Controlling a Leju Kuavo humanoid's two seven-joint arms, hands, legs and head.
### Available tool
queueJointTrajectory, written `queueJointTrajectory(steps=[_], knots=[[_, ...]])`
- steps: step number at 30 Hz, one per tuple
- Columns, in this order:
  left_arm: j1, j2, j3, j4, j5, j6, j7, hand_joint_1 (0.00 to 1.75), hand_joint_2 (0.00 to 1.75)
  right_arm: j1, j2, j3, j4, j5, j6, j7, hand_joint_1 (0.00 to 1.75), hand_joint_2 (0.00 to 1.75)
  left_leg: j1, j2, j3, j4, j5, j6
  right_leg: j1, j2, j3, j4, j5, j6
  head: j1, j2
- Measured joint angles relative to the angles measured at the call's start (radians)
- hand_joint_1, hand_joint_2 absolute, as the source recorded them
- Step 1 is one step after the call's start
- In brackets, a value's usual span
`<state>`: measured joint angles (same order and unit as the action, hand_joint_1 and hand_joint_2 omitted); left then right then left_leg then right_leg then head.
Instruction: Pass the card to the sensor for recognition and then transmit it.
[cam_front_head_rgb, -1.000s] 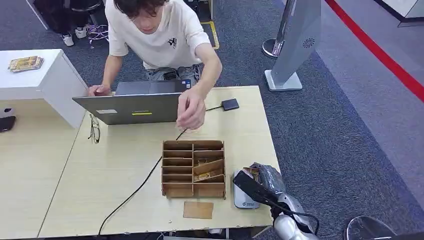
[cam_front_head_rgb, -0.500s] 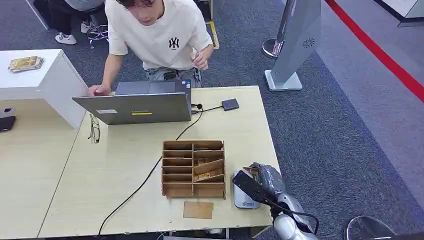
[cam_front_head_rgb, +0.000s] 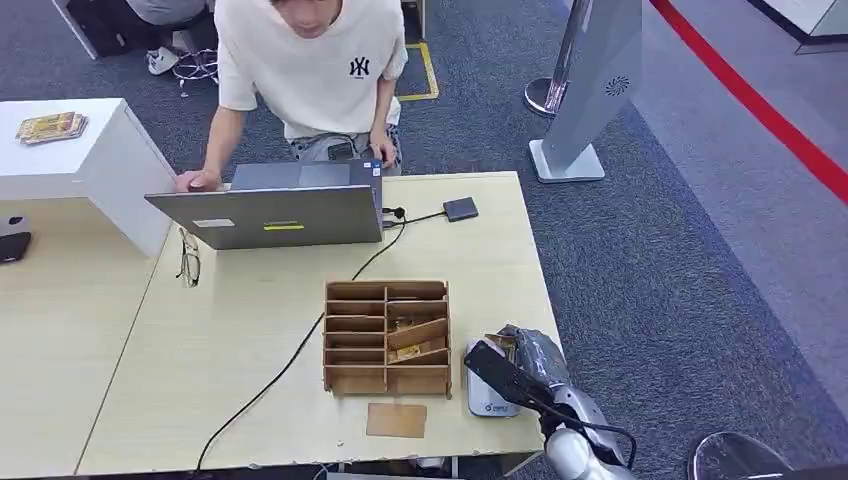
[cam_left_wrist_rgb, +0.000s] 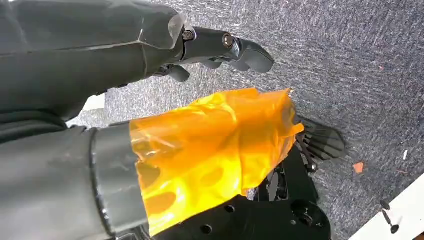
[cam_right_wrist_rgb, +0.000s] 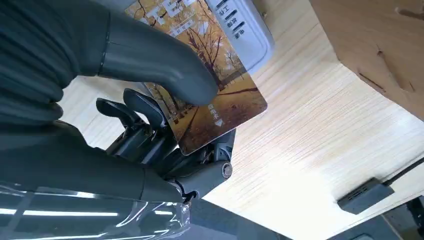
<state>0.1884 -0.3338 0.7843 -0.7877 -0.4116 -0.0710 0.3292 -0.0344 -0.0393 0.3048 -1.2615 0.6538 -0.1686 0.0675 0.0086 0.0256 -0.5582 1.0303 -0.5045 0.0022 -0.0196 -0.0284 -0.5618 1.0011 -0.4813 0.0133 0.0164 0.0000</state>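
My right hand (cam_front_head_rgb: 527, 362) hangs over the table's near right corner, just right of the wooden box. Its thumb (cam_right_wrist_rgb: 160, 62) pins a card (cam_right_wrist_rgb: 207, 102) printed with golden autumn trees against the dark fingers (cam_right_wrist_rgb: 140, 107) beneath. The card sits tilted just above the pale grey sensor (cam_right_wrist_rgb: 247, 32), partly covering it. From the head camera the sensor (cam_front_head_rgb: 488, 400) lies flat under the hand, and a sliver of the card (cam_front_head_rgb: 501, 345) peeks out. My left hand (cam_left_wrist_rgb: 150, 130) hangs above grey carpet, its thumb wrapped in orange tape, fingers (cam_left_wrist_rgb: 230, 47) apart and holding nothing.
A wooden compartment box (cam_front_head_rgb: 387, 337) with cards in it stands mid-table, and a brown card (cam_front_head_rgb: 396, 420) lies in front of it. A cable (cam_front_head_rgb: 300, 345) runs to the laptop (cam_front_head_rgb: 270, 212), where a person (cam_front_head_rgb: 310, 70) sits. Glasses (cam_front_head_rgb: 188, 257) and a black device (cam_front_head_rgb: 460, 209) lie on the table.
The person drew their arm back from above the table and sat up straighter behind the laptop. My right hand and the card have held still.
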Motion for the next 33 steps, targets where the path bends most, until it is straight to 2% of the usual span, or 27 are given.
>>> queueJointTrajectory(steps=[33], knots=[[0.000,0.000,-0.004,0.000,0.000,0.000,0.000,0.00,0.00,-0.014,0.002,0.000,0.016,0.001,0.001,-0.010,1.75,1.75,0.000,0.000,0.000,0.000,0.000,0.000,0.000,0.000,0.000,0.000,0.000,0.000,0.000,0.000]])
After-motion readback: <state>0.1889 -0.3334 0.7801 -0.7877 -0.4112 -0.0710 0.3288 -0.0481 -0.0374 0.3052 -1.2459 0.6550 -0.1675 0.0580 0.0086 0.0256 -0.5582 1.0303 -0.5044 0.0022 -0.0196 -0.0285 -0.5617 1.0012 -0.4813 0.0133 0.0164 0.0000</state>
